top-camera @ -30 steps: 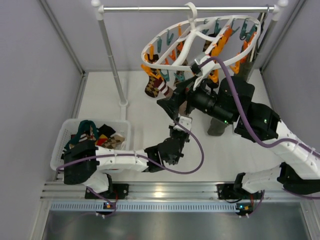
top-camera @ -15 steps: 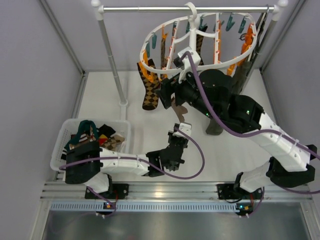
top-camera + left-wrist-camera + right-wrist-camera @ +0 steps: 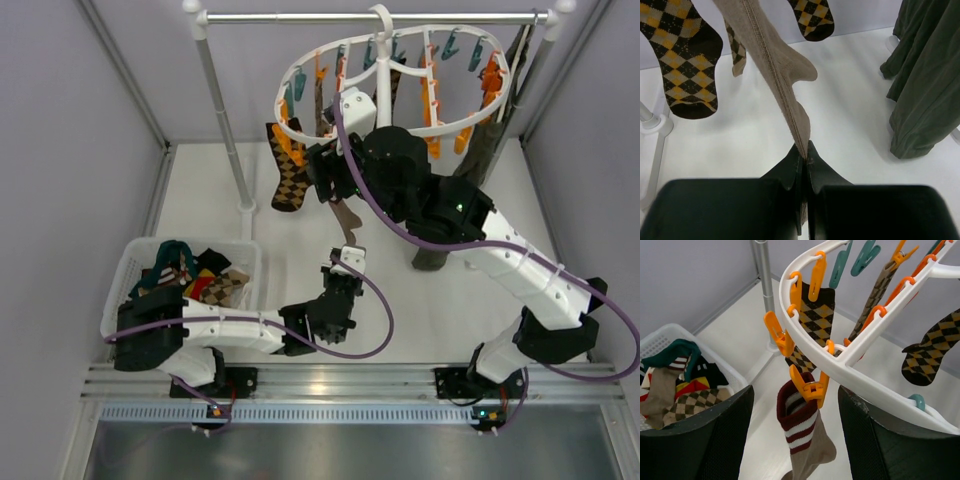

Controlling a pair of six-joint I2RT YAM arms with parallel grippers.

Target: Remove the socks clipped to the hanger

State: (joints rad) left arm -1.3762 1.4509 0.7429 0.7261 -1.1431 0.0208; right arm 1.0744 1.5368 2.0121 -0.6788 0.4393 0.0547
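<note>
The white oval hanger (image 3: 395, 128) hangs from the rail, with orange and teal clips. A tan sock with a maroon-and-white striped cuff (image 3: 807, 432) hangs from an orange clip (image 3: 810, 385) on the hanger's rim (image 3: 865, 365). My right gripper (image 3: 795, 392) is open, with one jaw on each side of that clip and cuff; it also shows in the top view (image 3: 322, 172). My left gripper (image 3: 804, 156) is shut on the lower end of the tan sock (image 3: 775, 65) and holds it below the hanger (image 3: 346, 258). Brown argyle socks (image 3: 685, 65) (image 3: 288, 175) hang beside it.
A white basket (image 3: 128, 265) with several socks stands at the near left, also in the right wrist view (image 3: 670, 337). A long olive-green garment (image 3: 927, 85) hangs at the right, reaching the floor (image 3: 432, 258). The metal rail (image 3: 300, 17) and its left pole (image 3: 225, 110) stand behind.
The hanger has swung from tilted to nearly level and shifted left. My right gripper has moved up and left to the hanger's near-left rim. My left gripper has drifted slightly left, still holding the sock.
</note>
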